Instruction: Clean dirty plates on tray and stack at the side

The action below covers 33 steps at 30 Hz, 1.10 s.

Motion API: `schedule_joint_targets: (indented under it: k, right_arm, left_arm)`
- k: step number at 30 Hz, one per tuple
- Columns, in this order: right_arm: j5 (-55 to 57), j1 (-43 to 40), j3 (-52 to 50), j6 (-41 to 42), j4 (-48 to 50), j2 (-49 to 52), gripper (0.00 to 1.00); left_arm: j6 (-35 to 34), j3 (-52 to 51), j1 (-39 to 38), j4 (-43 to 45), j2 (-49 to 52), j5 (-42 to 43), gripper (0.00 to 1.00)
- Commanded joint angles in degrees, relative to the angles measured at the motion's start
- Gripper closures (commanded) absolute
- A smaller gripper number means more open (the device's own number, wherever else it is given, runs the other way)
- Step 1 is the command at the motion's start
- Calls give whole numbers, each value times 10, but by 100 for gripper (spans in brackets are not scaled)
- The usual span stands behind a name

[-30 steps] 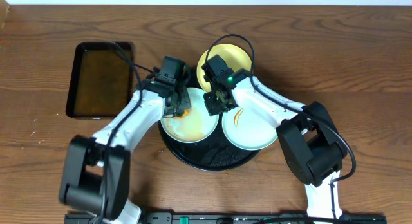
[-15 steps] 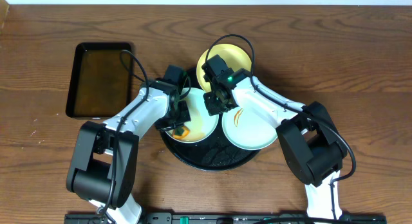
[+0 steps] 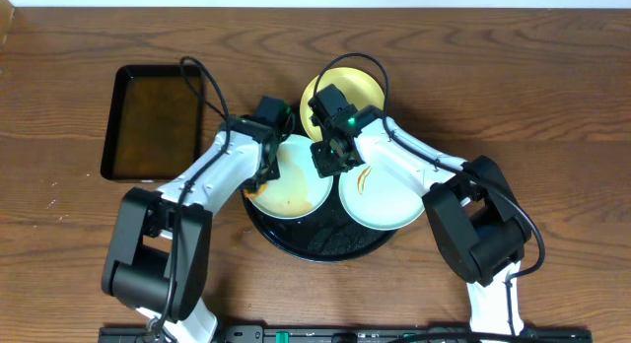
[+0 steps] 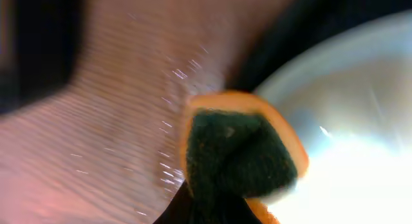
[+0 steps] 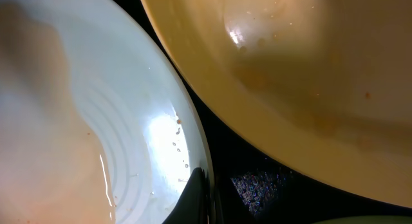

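Clamped on the sponge (image 4: 238, 153), the left gripper (image 3: 258, 180) swept to the mint plate's (image 3: 301, 185) left rim. Sauce remained. Whether the right gripper (image 3: 328, 158) held anything was unclear.

Soft, even light overhead; blur smears the orange-and-green sponge (image 4: 238, 153) at the left wrist, and glare whitens the pale mint-blue round plate (image 5: 96, 89).

Reaching in from the near edge with left arm (image 3: 210, 173) and right arm (image 3: 409, 154), elbows out, wrists nearly meeting. Pinching a sponge (image 4: 235, 153) in left gripper (image 3: 262, 177), pointed down. Tilting right gripper (image 3: 325, 164) down too; grip unclear.
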Motion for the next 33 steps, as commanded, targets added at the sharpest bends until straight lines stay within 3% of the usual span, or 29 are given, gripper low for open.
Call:
schedule_joint_targets:
  k: [1,6,13,19,26,33]
  right_arm:
    - [24,2,-7,-3,-11,14,99]
    - [23,2,13,-3,-29,8,99]
    - [24,2,58,-31,-67,-24,99]
    - [90,2,82,-49,-96,-54,99]
    - [170,13,97,-106,-129,-102,99]
    - [258,46,97,-141,-127,-143,99]
  left_arm:
    - [6,30,12,-5,-47,-92,93]
    - [5,43,35,2,-128,-93,93]
    - [5,43,150,39,-192,-45,92]
    - [5,39,264,114,-169,89,93]
    - [6,39,350,139,-122,132,92]
    - [45,39,378,152,-95,156,92]
